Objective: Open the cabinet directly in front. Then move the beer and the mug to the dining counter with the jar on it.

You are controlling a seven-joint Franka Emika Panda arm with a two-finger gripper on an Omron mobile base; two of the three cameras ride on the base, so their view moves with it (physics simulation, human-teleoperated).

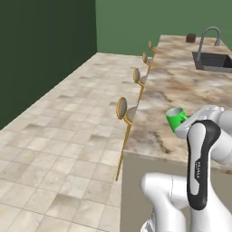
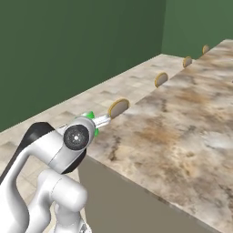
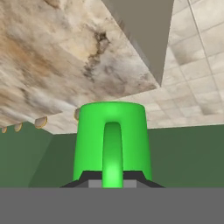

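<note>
My gripper is shut on the bright green mug, gripping it at the loop handle, which faces the hand camera. In the left base view the mug hangs just above the near corner of the dining counter, with my white forearm partly covering it. In the right base view bits of the green mug peek out behind my wrist at the counter's near left edge. The small dark jar stands at the counter's far end. The cabinet and the beer are out of view.
A dark sink with an arched steel faucet is set into the far right of the counter. Round gold-framed stools line its left side. Tiled floor lies to the left, bounded by green walls.
</note>
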